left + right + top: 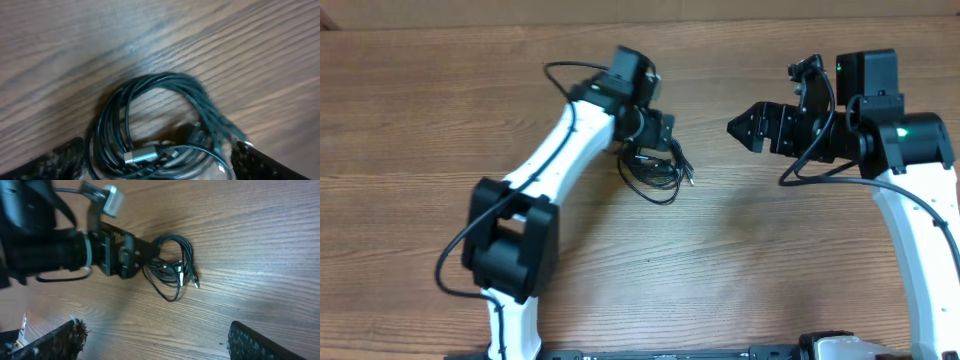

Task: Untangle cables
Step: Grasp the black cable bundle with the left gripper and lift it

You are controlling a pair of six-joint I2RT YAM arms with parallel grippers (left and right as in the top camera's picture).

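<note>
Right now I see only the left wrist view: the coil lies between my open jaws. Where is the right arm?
Observer: The right arm hangs to the right of the cables, apart from them, its jaws open and empty.
Operator: Can it reach a free end?
Observer: Probably; a silver plug tip sticks out of the bundle on its side.
Operator: Any slack toward the base?
Observer: Yes, one loop reaches out that way.
</note>
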